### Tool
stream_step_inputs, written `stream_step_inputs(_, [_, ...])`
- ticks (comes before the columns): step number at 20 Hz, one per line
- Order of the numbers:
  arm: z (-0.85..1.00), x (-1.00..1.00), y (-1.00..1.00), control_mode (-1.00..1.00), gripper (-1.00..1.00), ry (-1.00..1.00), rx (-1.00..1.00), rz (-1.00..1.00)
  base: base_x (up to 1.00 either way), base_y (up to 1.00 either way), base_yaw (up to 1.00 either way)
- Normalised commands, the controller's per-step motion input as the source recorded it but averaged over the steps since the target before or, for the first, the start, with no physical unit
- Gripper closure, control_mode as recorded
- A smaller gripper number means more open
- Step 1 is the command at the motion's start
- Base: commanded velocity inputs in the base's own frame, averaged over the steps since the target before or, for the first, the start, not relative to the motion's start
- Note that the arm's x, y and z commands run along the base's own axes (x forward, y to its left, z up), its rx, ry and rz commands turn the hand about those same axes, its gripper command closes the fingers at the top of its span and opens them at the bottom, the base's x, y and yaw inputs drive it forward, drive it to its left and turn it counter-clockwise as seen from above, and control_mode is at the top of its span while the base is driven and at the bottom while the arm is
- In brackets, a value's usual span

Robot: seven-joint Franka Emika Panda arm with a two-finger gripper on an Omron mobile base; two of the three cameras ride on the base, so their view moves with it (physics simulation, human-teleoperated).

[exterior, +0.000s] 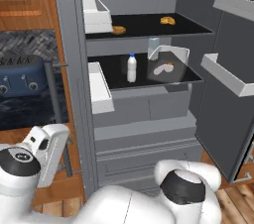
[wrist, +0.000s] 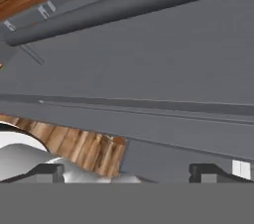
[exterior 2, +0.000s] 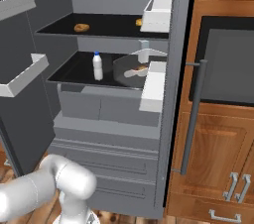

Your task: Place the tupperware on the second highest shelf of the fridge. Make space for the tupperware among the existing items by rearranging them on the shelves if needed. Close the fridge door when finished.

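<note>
Two doors of the fridge [exterior: 149, 134] stood wide open, white bins on their inner faces. Judging by how things lay, the placing step looked done: the tupperware [exterior: 167, 64] sat on the second highest shelf [exterior: 116, 72], toward its right edge as seen in the left base view, with a pale drumstick shape visible through its translucent wall. Closing the fridge door [exterior: 228, 119] remained, by the look of it the last step.

Shelves, larger to smaller contents: the upper black shelf [exterior: 144, 25] carried two small orange-brown food lumps, one near its front left edge [exterior: 118, 30], one further back toward the right [exterior: 167, 20]. On the second shelf the white bottle with blue cap [exterior: 131, 67] stood upright near the middle, just beside the tub but apart from it. A pale upright item behind the tub was too blurred to name.

Room: wooden cabinets [exterior 2: 218, 158] flanked the fridge, plank floor below, and a dark blue toaster [exterior: 22, 77] sat on the counter at the left of the left base view.

Gripper [wrist: 127, 171]: fingers spread fully apart and grasping nothing, in the hand view pointed at grey fridge panels and a strip of wooden floor.
</note>
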Motion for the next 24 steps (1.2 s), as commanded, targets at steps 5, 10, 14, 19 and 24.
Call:
stream_step_inputs(5, [-0.84,0.17,0.73,-1.0,-1.0,-0.06,-0.29,0.03,0.0,0.0,0.0])
stream_step_inputs(10, [-0.36,0.66,0.31,-1.0,-1.0,0.01,-0.11,0.0,0.0,0.0,0.0])
stream_step_inputs(14, [-0.38,0.82,0.02,-1.0,-1.0,0.05,-0.11,-0.02,0.0,0.0,0.0])
stream_step_inputs(19, [-0.29,0.8,0.0,-1.0,-1.0,0.07,-0.13,-0.14,0.0,0.0,0.0])
stream_step_inputs(24, [-0.08,0.87,0.03,-1.0,-1.0,0.12,-0.16,-0.17,0.0,0.0,0.0])
